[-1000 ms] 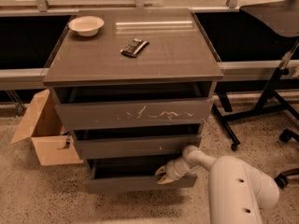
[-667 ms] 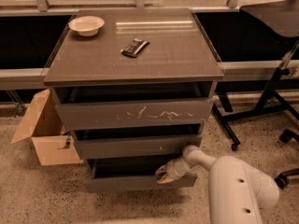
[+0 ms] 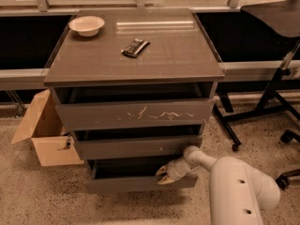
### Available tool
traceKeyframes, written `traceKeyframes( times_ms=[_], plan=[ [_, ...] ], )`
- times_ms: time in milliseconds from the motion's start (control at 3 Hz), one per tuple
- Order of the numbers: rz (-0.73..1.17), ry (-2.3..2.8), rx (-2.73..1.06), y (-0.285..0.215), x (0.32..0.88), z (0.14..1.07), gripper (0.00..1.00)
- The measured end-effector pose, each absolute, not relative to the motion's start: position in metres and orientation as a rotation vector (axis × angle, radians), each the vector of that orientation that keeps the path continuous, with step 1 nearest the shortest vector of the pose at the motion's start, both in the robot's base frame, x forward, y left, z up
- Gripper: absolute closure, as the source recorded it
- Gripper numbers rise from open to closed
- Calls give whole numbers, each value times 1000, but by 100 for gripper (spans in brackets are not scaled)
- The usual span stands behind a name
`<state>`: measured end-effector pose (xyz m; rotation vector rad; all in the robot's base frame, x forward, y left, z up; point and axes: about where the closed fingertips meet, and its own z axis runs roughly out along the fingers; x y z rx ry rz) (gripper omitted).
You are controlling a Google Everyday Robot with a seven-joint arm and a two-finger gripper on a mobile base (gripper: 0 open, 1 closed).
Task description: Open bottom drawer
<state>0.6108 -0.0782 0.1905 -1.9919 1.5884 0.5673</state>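
Observation:
The bottom drawer is the shallowest of three dark grey-brown fronts in the cabinet. It stands pulled out a little, with a dark gap above its front. My gripper sits at the drawer's top edge, right of centre, its pale fingertips hooked over the front. The white arm reaches in from the lower right. The mid-height drawer and the tall scratched drawer above also stand slightly out.
On the cabinet top lie a white bowl and a dark flat packet. An open cardboard box stands on the floor at the left. Black chair legs with castors stand at the right.

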Motion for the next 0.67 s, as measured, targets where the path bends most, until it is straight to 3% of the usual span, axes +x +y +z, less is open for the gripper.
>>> traceKeyframes(
  times_ms=[333,667],
  plan=[
    [567,1588,-1992,-78,611,190,0],
    [567,1588,-1992,-78,611,190,0]
  ],
)
